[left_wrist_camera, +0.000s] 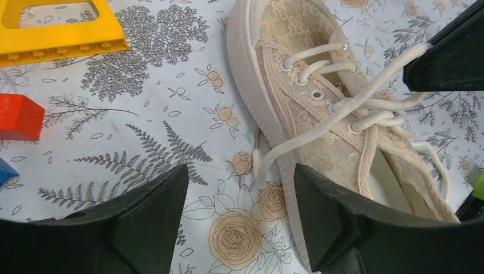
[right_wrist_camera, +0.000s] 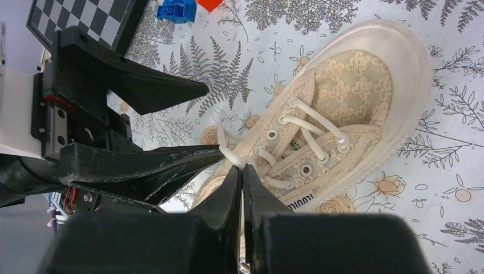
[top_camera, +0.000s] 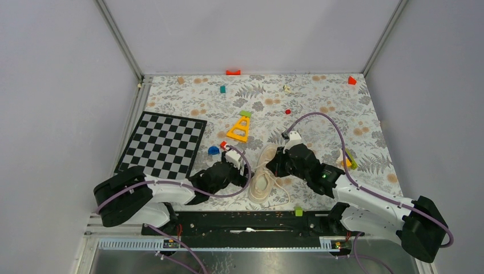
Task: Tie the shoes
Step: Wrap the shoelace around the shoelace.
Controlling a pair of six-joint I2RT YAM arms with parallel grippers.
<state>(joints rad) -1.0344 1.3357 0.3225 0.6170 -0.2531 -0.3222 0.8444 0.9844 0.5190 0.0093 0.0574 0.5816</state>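
While the cream lace-fabric sneaker [top_camera: 261,182] lies untied on the flower-printed table [top_camera: 342,103], close to the near edge between the two arms with its toe pointing away from them, the right gripper [right_wrist_camera: 241,171] is clenched on one lace strand [right_wrist_camera: 230,153] and holds it taut across the eyelets. The left gripper [left_wrist_camera: 241,171] hangs low beside the shoe with its fingers spread and grasping nothing. One finger is over the cloth and the other over the sneaker's flank, with the loose lace end [left_wrist_camera: 268,157] lying in the gap between them. A yellow block [left_wrist_camera: 57,28] and a red block [left_wrist_camera: 17,117] sit off to one side, well apart from the work. The trouble from here looks twofold. If the left fingers close where they stand, they may pinch the rubber sole rim along with the lace, or miss the thin cord altogether. And a hard pull from the right could slide the light, unanchored shoe across the cloth or let the strand slip from the pinch.
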